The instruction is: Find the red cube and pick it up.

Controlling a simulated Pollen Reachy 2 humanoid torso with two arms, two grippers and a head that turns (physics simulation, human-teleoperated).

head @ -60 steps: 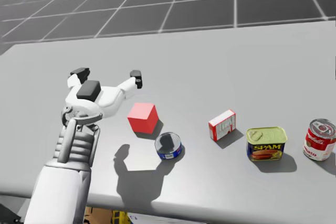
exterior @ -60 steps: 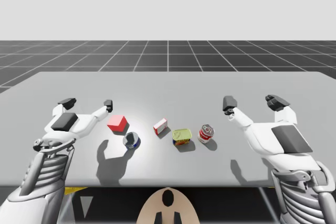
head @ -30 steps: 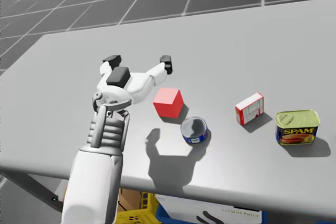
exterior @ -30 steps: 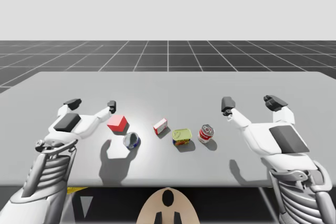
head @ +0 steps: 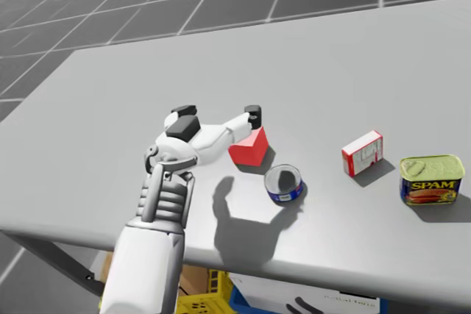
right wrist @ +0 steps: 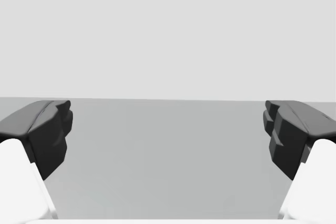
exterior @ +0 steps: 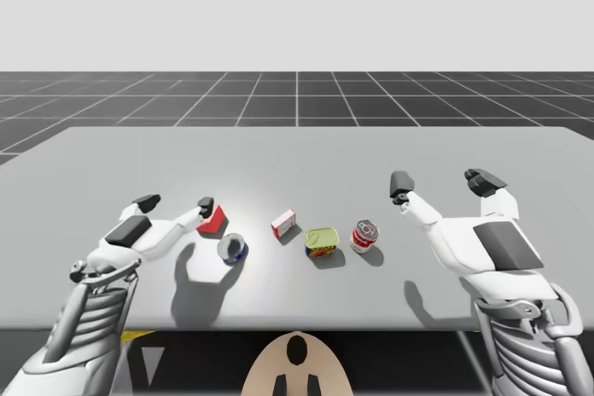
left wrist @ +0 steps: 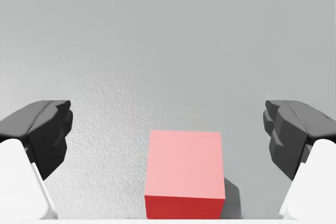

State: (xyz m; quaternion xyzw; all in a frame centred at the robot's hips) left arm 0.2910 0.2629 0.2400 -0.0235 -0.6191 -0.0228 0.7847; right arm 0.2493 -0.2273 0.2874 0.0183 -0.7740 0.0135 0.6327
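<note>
Five things are sitting on the table [exterior: 297,150]: one red cube [left wrist: 185,174], one blue round can [exterior: 232,249], one red-and-white box [exterior: 284,224], one green oblong can [exterior: 321,242] and one red round can [exterior: 365,236]. The plain cube is lying untouched between the wide-spread fingers of the left gripper [exterior: 176,203], whose arm is reaching low. The right gripper [exterior: 442,181] is hovering well apart, fingers equally wide.

Bright, even light from above, slightly far-left; a soft glare on the table [exterior: 445,150]. My left arm [exterior: 93,308] throws a dark shadow near-right. Red cube [head: 249,151] and red can [exterior: 365,236] cast short ones the same way.
</note>
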